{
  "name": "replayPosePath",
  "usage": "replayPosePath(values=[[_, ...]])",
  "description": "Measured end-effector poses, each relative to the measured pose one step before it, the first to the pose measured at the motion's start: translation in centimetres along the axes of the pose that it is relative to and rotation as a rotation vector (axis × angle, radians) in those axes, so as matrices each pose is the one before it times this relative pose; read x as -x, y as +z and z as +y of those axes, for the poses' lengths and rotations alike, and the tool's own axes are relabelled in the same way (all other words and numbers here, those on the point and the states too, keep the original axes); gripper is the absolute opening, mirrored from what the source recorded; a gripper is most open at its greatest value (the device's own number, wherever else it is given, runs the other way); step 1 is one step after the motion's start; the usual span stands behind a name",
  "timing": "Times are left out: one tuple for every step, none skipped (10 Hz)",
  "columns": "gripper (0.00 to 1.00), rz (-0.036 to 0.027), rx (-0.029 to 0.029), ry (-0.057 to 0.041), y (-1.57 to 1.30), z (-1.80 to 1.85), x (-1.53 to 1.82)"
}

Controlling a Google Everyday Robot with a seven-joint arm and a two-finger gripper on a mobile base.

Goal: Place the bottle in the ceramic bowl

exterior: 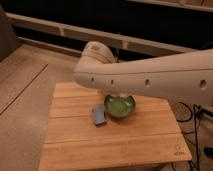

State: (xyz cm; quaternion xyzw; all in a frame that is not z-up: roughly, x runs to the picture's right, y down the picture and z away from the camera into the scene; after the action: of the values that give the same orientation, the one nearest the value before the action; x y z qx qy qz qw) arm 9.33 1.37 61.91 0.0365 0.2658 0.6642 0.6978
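Observation:
The green glossy ceramic bowl [120, 106] stands near the middle of the wooden table [75, 145]. My large white arm [150, 80] crosses the view from the right and covers the bowl's far rim. My gripper [119, 95] hangs under the arm, right over the bowl. Only a small pale part of it shows. I cannot make out the bottle; it is hidden behind the arm or lost against the gripper above the bowl.
A flat blue-grey pad [99, 115] lies on the table just left of the bowl, nearly touching it. Dark cables [192, 112] hang off the table's right side. A speckled floor [22, 85] lies to the left, and a dark wall with a ledge behind.

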Motion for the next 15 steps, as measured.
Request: replayPosePath(values=[[0.0,0.00279,0.02215,0.00151,1.09,-0.406,0.38],[0.0,0.00299,0.02165,0.00045,0.895,-0.178,0.245],[0.0,0.00993,0.02526,0.00692,1.256,-0.428,0.03],[0.0,0.00867,0.01838,0.00638,0.949,-0.361,-0.032],[0.0,0.00936,0.01482,0.00594,1.004,-0.496,-0.003],[0.0,0.00674,0.0182,0.00651,1.007,-0.421,0.2],[0.0,0.00747,0.0162,0.00414,1.003,-0.344,0.217],[0.0,0.01437,0.02604,0.00232,1.087,-0.015,0.072],[0.0,0.00858,0.01075,0.00105,0.506,-0.028,-0.03],[0.0,-0.00052,0.00054,-0.00059,-0.006,0.047,0.019],[0.0,-0.00081,0.00088,-0.00201,-0.041,0.133,0.031],[0.0,-0.00156,0.00232,-0.00023,0.008,0.067,0.039],[0.0,0.00033,-0.00101,-0.00045,0.006,-0.001,0.002],[0.0,0.00115,-0.00211,-0.00092,0.051,-0.001,0.003],[0.0,0.012,-0.00761,-0.00716,0.682,0.378,-0.081]])
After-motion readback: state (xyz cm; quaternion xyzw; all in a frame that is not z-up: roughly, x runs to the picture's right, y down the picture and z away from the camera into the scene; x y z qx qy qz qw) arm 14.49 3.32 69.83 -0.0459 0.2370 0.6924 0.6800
